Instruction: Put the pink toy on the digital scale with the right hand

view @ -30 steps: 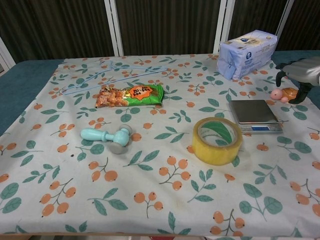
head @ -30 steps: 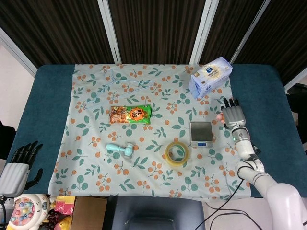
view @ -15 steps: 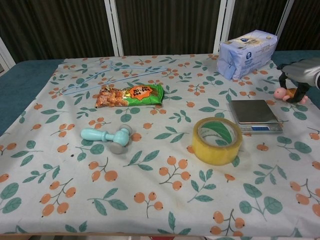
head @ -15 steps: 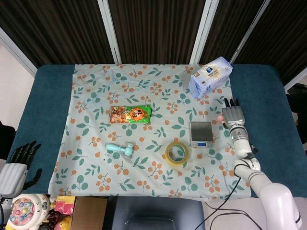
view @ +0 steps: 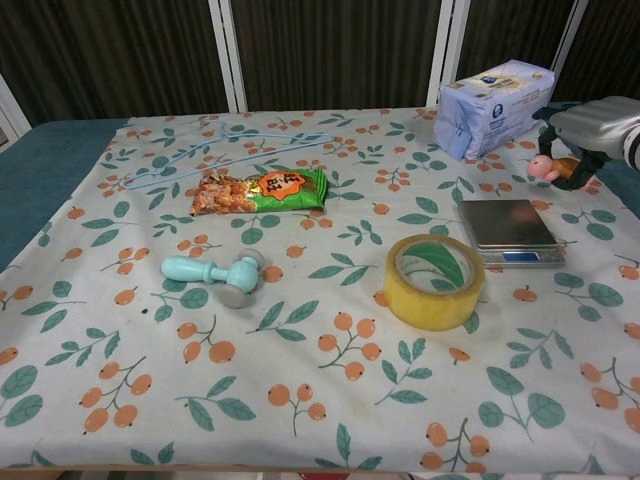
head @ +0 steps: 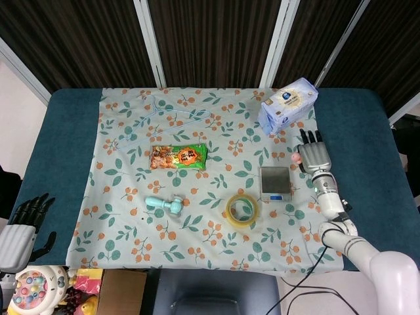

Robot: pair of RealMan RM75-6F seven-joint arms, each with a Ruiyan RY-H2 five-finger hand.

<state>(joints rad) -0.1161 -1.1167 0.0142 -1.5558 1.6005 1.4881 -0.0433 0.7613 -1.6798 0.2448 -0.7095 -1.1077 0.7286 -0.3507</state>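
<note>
Holding the pink toy [view: 543, 166] in its fingers, the right hand [view: 590, 135] hangs above the flowery cloth [head: 131, 197], up and off to the right of the digital scale [view: 508, 230]. The toy is small, and only its pink end pokes out from the hand — in the head view it shows as a tiny pink dot [head: 295, 158] beside the hand [head: 314, 155]. It touches nothing but the hand and is not over the scale's shiny plate yet.

What could go wrong? The toy is little and looks round, so I think it could slip out of the fingers on the way. If it drops from too high, it might bounce or roll off the smooth plate onto the cloth. The blue tissue pack [view: 494, 93] sits near, behind the hand, and could get bumped. The yellow tape roll [view: 434, 281] is just beside the scale too.

The left hand [head: 23, 226] hangs far away at the table's edge — fingers apart, holding nothing.
</note>
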